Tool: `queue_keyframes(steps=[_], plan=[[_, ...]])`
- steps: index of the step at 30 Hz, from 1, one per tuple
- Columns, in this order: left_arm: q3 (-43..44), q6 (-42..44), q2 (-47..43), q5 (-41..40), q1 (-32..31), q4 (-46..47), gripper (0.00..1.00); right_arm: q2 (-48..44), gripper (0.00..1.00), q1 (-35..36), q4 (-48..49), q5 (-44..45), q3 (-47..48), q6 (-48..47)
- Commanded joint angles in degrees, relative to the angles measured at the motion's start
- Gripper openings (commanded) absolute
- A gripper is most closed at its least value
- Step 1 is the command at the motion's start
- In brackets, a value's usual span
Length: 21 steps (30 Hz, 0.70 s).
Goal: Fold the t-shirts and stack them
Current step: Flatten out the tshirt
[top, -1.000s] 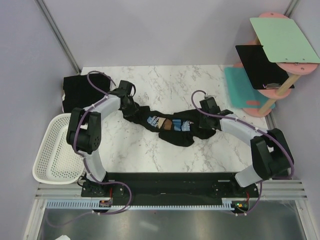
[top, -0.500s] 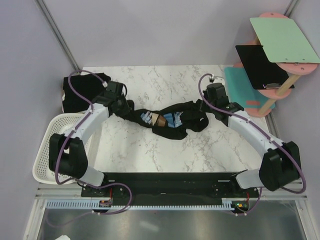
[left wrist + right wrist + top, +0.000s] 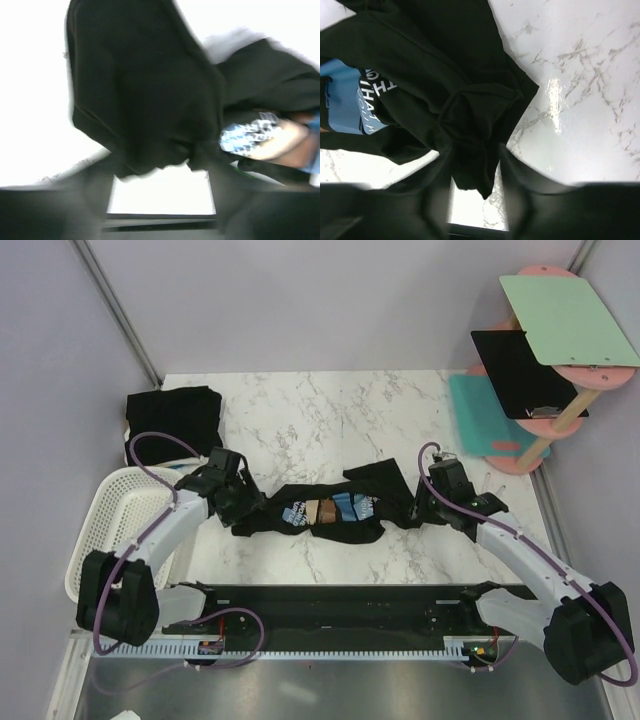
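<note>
A crumpled black t-shirt (image 3: 330,512) with a blue, brown and white print lies stretched sideways across the marble table (image 3: 330,410), near the front. My left gripper (image 3: 247,512) sits at its left end. In the left wrist view its jaws (image 3: 160,175) stand wide open and the shirt's edge (image 3: 145,100) lies just past the tips. My right gripper (image 3: 419,505) is at the shirt's right end. Its jaws (image 3: 477,190) are apart, with a loose fold of the shirt (image 3: 472,165) lying between the fingers. A second black t-shirt (image 3: 172,420) lies folded at the back left corner.
A white mesh basket (image 3: 110,540) hangs off the table's left edge beside my left arm. At the back right a pink stand holds a teal mat (image 3: 480,415), a rigid black panel (image 3: 515,370) and a pale green board (image 3: 570,320).
Both arms have drawn back toward the near edge, dragging the shirt with them. Both grippers, shut on the shirt's ends before, now have their jaws apart.
</note>
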Motion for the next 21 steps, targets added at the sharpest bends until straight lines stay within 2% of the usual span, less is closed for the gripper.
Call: queue_keyframes(steps=[1, 3, 4, 7, 8, 12, 18, 21], plan=[[0.14, -1.93, -8.82, -1.25, -0.53, 1.22, 0.96, -2.67, 0.64, 0.28, -1.44, -0.39, 2.32, -1.16], [1.53, -0.54, -10.16, -2.93, -0.53, 1.22, 1.00, -2.33, 0.86, 0.28, -1.18, 1.97, 4.86, -2.64], [2.24, -0.09, -9.91, -4.33, -0.45, 1.22, 1.00, -1.80, 0.90, 0.20, -0.92, 3.29, 5.83, -3.26], [5.93, 1.76, -6.93, -5.48, -0.45, 1.66, 1.00, 2.67, 0.89, 0.20, 2.06, 7.52, 9.88, -5.63], [6.90, 2.28, -3.52, -5.84, -0.45, 1.92, 1.00, 4.60, 0.89, 0.20, 4.16, 8.05, 11.10, -6.25], [12.16, 3.52, 5.72, -6.02, -0.53, 2.19, 1.00, 19.95, 0.84, -0.33, 11.37, 8.49, 18.21, -9.07], [12.97, 4.66, 12.06, -7.51, -0.45, 2.98, 1.00, 39.74, 0.81, -2.79, 16.04, -0.11, 29.73, -10.65], [11.92, 4.58, 12.07, -8.13, -0.45, 3.15, 1.00, 42.76, 0.80, -4.02, 17.01, -2.67, 31.33, -10.21]])
